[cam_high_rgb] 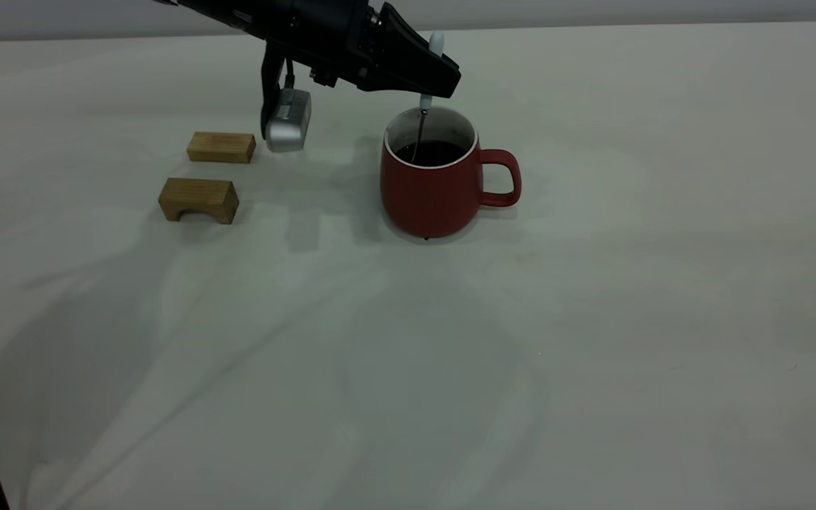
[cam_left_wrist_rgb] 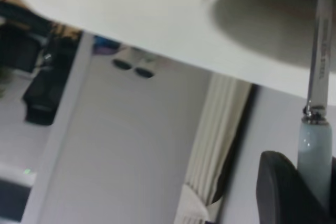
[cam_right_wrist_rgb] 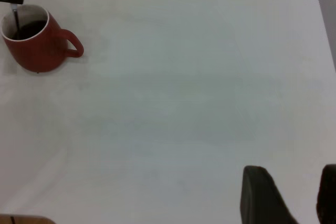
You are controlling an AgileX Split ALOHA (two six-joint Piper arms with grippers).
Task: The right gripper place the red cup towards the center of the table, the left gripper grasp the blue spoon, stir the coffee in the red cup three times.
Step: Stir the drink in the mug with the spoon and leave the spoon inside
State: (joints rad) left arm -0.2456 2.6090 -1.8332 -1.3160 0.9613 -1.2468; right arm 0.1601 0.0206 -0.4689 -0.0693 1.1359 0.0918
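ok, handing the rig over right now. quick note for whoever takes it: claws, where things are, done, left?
Left claw: shut on the blue spoon, held upright above the red cup, with the bowl end down in the coffee.
Right claw: open, holding nothing, well away from the cup.
Cup stands upright near mid table, handle towards the right arm's side.
Done: cup placed, spoon grasped and in the coffee.
Left: the stirring; the stir count cannot be read from these views.

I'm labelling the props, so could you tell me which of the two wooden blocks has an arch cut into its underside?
It is the nearer wooden block, the one closer to the camera; the farther wooden block, beside the left arm's silver camera housing, is a plain slab.
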